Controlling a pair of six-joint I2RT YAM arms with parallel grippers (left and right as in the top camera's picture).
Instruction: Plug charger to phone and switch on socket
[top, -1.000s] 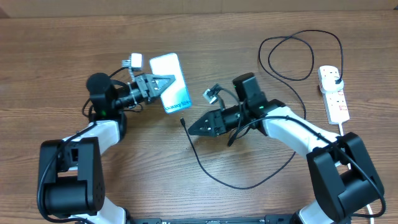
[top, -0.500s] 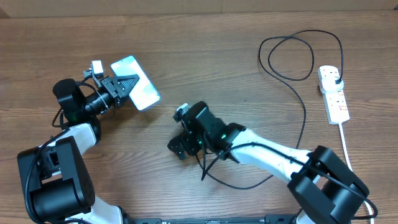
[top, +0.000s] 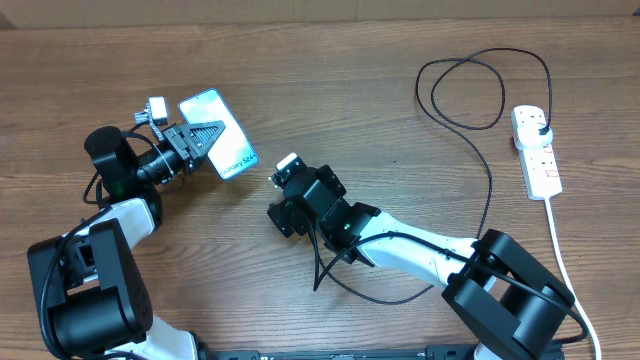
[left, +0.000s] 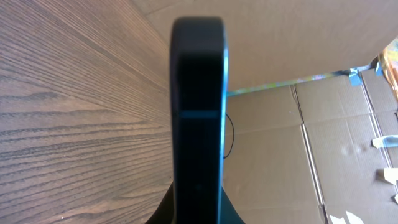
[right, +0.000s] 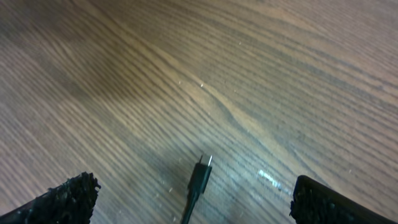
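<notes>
Black-framed phone (left: 198, 112), edge-on, partly hides cardboard wall (left: 323, 124).

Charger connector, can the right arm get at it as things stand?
Probably yes. The connector lies uncovered on the table between the open fingers of the right gripper, nothing in the way.

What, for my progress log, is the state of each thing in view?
phone: screen lit, clamped by the left gripper, no cable attached
left gripper: shut on the phone
charger: connector loose on the table between the right gripper's open jaws, plug seated in the socket
right gripper: open, holding nothing
socket: switch position too small to tell
</notes>
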